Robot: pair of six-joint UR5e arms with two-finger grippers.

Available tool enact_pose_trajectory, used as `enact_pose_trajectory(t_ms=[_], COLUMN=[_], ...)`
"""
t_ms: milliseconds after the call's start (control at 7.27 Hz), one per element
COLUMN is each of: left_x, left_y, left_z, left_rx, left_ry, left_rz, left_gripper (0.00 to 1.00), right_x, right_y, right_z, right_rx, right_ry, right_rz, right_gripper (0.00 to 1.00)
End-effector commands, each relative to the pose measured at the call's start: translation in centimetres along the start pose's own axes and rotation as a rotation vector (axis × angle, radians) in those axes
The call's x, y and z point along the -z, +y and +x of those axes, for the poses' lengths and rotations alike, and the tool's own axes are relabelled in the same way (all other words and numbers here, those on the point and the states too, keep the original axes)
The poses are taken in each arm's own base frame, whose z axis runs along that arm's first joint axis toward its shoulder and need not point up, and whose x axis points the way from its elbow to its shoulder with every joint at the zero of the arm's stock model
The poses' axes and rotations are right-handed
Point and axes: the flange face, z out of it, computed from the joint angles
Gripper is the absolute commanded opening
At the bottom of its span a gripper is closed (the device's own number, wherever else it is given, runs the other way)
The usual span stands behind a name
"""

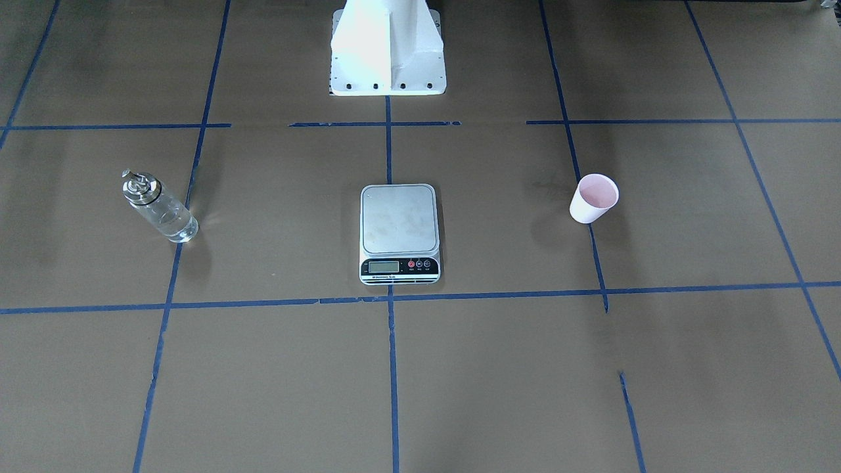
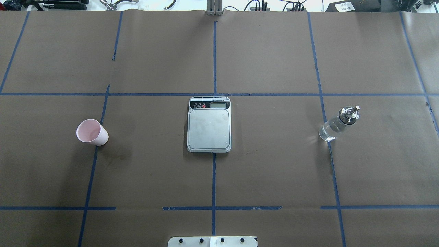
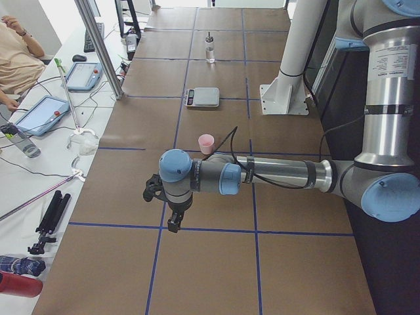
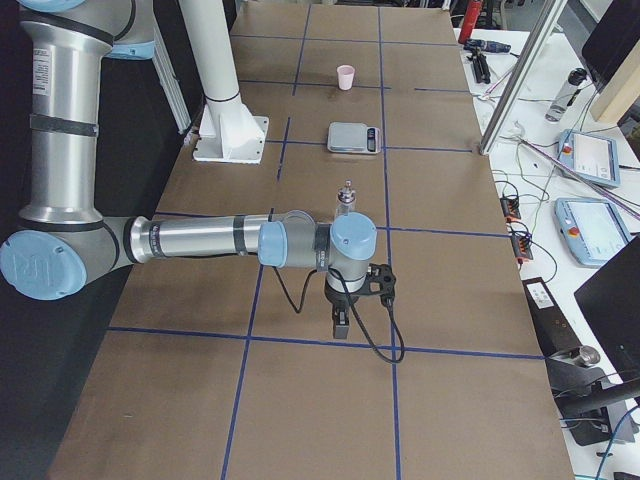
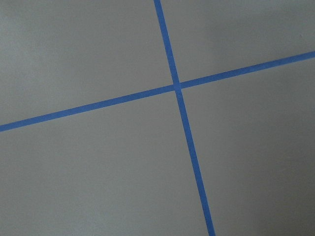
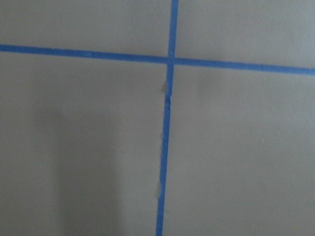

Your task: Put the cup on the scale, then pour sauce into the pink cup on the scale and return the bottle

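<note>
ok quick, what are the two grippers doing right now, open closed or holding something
Left gripper: empty, its wrist view shows only bare table.
Right gripper: empty, same reason.

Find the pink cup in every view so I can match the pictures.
Exterior front-facing: cup right of the scale.
Overhead exterior: cup left of the scale.
Exterior left: cup mid-picture, nearer than the scale.
Exterior right: cup near top, beyond the scale.
Left wrist-mounted: not in it.
Right wrist-mounted: not in it.
Shared landmark: the scale.
</note>
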Motion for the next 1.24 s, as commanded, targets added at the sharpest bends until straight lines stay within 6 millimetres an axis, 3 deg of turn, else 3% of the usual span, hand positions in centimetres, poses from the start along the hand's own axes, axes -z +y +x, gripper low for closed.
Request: enact_pose_trajectory(t_ms=[0,275,550,688,825,1100], left_x=[4.1,5.6,5.9,5.4,1.4,-2.0], left_y=[-5.0,-5.9,-5.7,-5.7,-5.4,-5.2], left_z=[3.5,4.8,5.3,7.4,10.3,16.4], left_rx=[-0.176,-0.341,-0.208,-0.296,-0.331,-0.065], left_ry=[-0.015,-0.042,-0.008,0.012,0.107,0.165], left_rz=[0.187,0.38,0.429,0.481,0.414,0.36], left_gripper=[1.0,1.0,1.0,1.0,1.0,0.97], right_x=[4.2,5.1,5.0,5.6,5.3,5.3], right_y=[-5.3,-5.9,-5.8,-5.9,-5.9,-5.9], right_z=[-3.8,-4.5,-4.5,-5.0,-5.1,-5.1], right_rx=[0.135,0.194,0.195,0.208,0.207,0.204], right_ry=[0.006,-0.001,-0.015,-0.016,-0.017,-0.017], right_rz=[0.154,0.242,0.239,0.251,0.246,0.244], right_gripper=[1.0,1.0,1.0,1.0,1.0,1.0])
